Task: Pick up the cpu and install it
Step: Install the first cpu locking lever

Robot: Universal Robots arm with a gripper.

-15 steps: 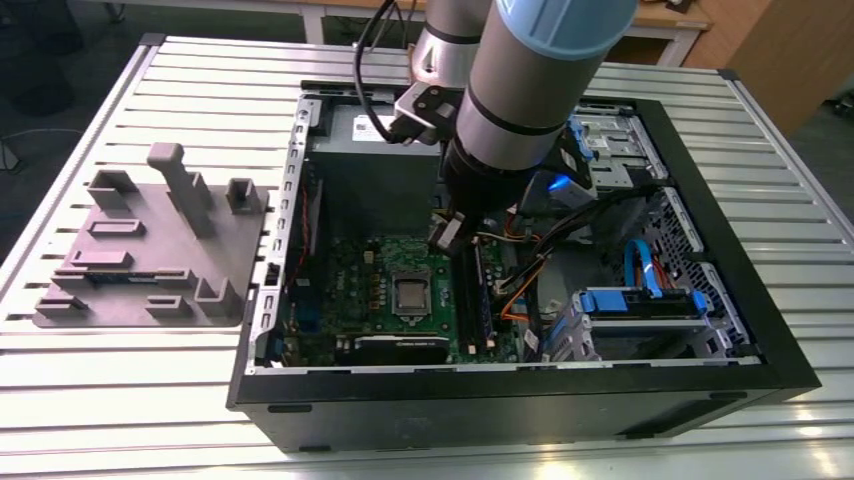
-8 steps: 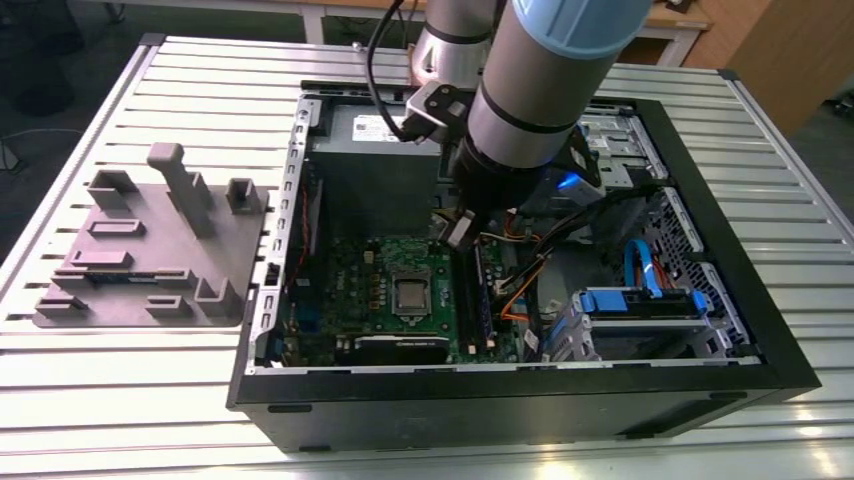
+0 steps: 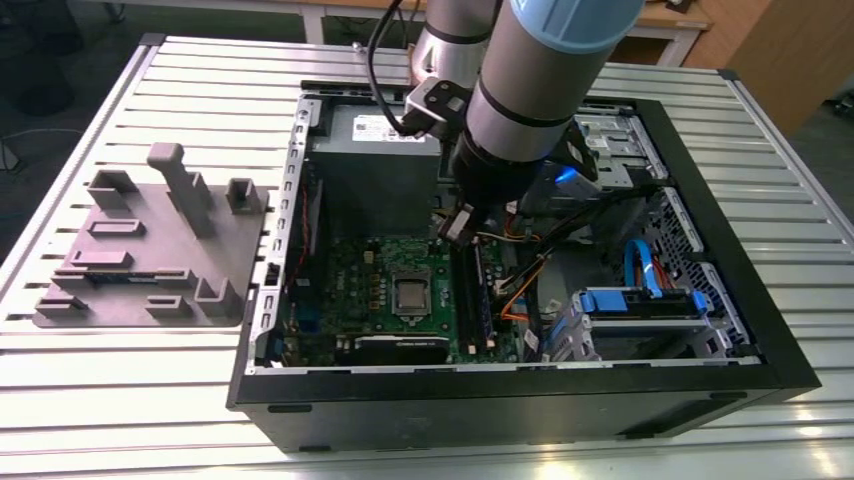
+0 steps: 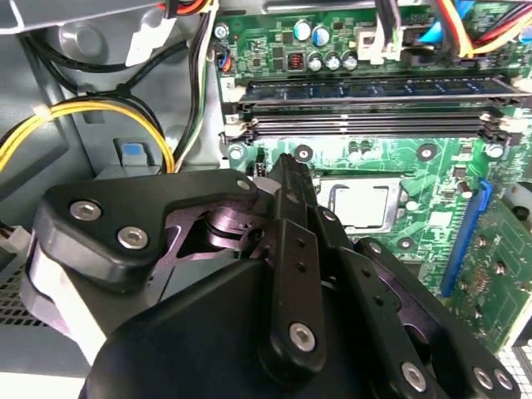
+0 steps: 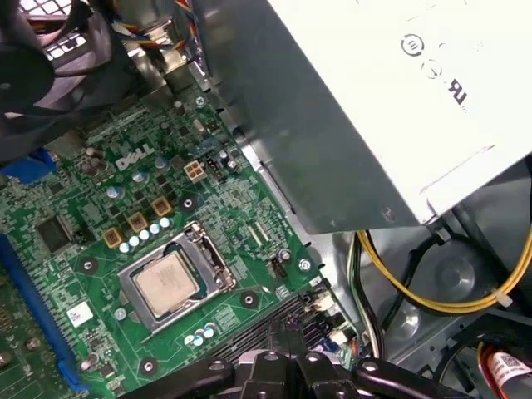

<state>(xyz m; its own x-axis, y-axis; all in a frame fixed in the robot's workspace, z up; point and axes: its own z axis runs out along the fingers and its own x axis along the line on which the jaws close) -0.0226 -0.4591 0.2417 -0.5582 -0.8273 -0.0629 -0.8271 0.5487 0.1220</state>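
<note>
Grey moulded tray point(image 3: 147, 250) on the worktop point(image 3: 80, 380) at the exterior view's left, open computer case point(image 3: 534, 400), cpu point(image 3: 411, 293) lying in the motherboard point(image 3: 350, 285) socket, gripper point(image 3: 461, 232) above the memory slots point(image 3: 470, 295) just beside it, fingers point(image 4: 291, 249) pressed together, holding nothing.

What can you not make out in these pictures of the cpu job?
- Exterior view: the arm hides the case interior behind it.
- Exterior view: the cpu is too small to show whether it is latched down.
- Second wrist view: the claw covers the motherboard beside the cpu.
- First wrist view: the power supply is cut off by the picture's edge.
</note>
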